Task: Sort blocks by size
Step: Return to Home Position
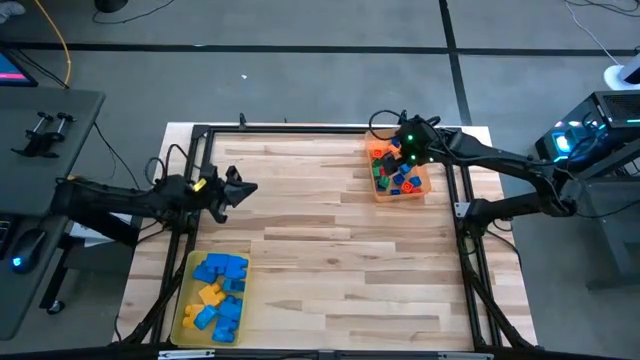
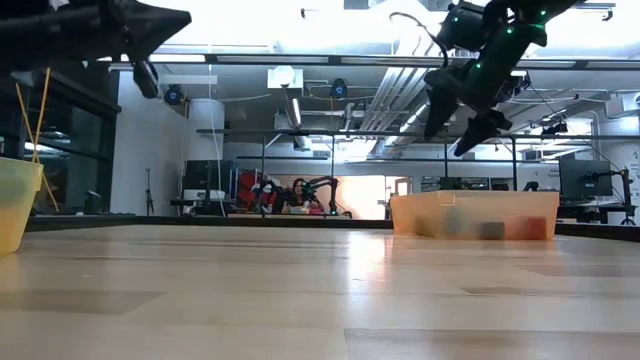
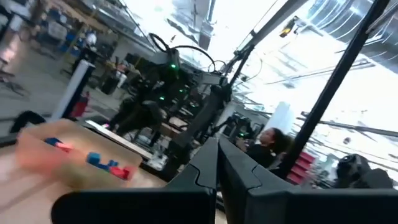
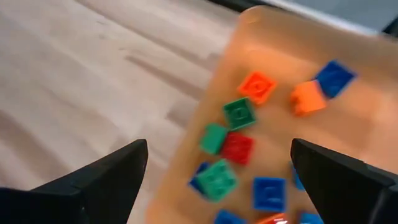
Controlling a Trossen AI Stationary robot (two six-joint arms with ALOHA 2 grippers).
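Several tiny red, green, blue and orange cubes (image 4: 239, 146) lie in the translucent orange tray (image 1: 401, 188) at the far right of the table. Larger blue and yellow bricks (image 1: 218, 290) lie in the translucent yellow tray (image 1: 185, 313) at the near left. My right gripper (image 4: 217, 171) hangs open and empty above the orange tray; it also shows in the low view (image 2: 458, 125). My left gripper (image 1: 250, 188) is shut and empty, held above the table's left side; its shut fingers show in the left wrist view (image 3: 217, 177).
Bare wooden table (image 1: 330, 260) lies between the two trays. A black frame (image 1: 200, 135) runs around the table's edges. A person (image 3: 268, 142) sits in the room beyond the table.
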